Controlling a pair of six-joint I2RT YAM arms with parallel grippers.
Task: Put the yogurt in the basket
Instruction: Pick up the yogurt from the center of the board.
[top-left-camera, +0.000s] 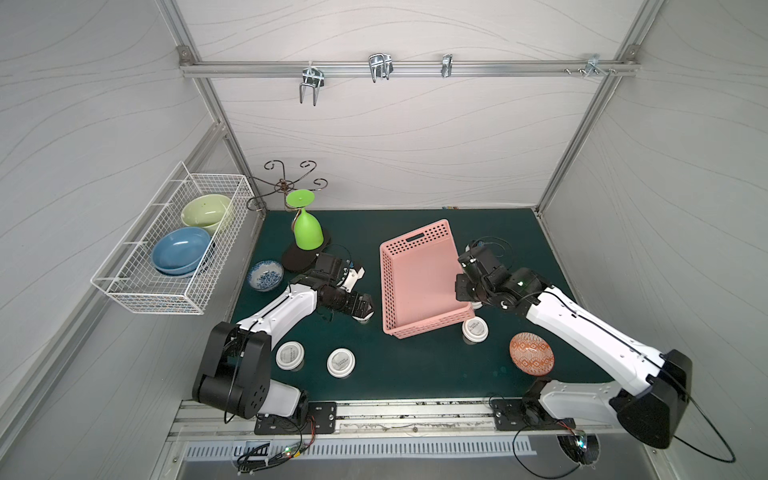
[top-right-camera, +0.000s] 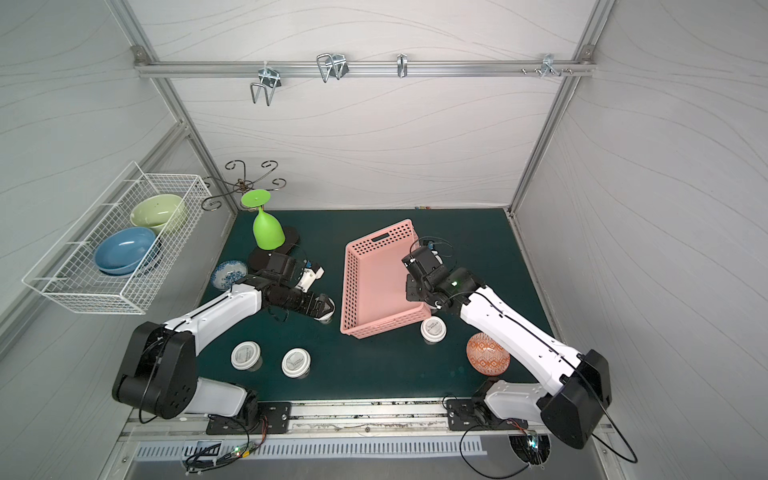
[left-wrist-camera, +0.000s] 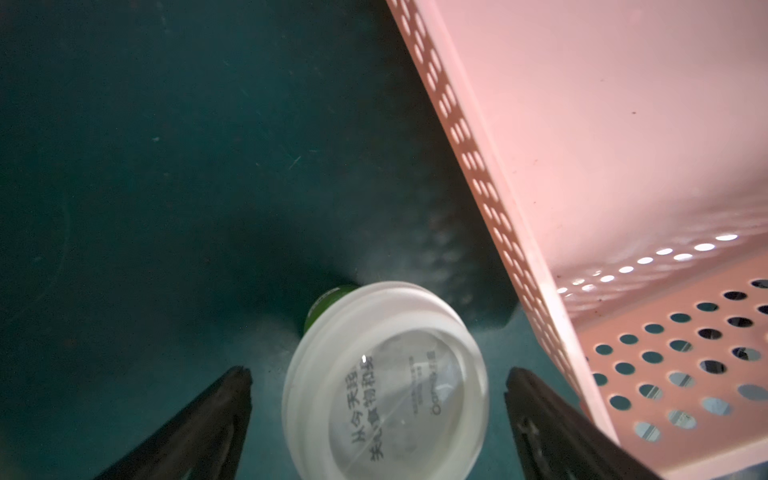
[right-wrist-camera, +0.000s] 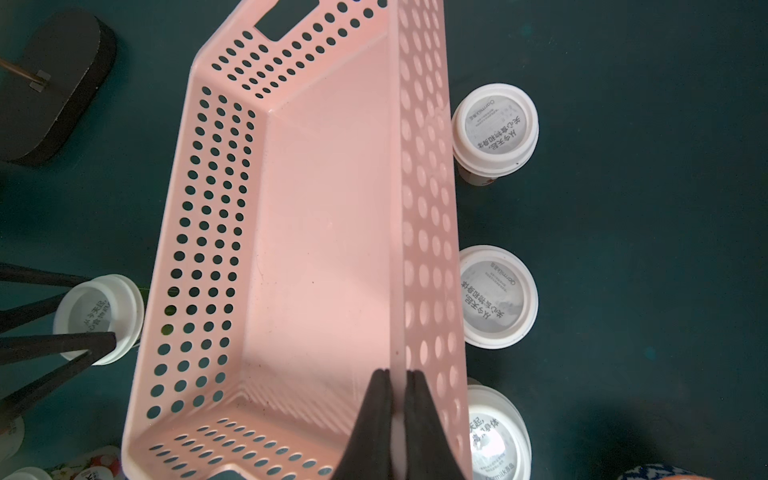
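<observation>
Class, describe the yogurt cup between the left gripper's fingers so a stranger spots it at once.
Find the pink basket on the green mat. Outside its long wall, on the left arm's side, stands a white-lidded yogurt cup. It alone sits inside the open left gripper.

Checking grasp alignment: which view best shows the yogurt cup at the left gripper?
Left wrist: the yogurt cup is close, lid unobstructed. Right wrist shows it partly behind fingers; top views mostly hide it.

Both top views were set high, facing down; shallow perforated pink plastic basket (right-wrist-camera: 324, 249) was shared close-up by wrist views.
</observation>
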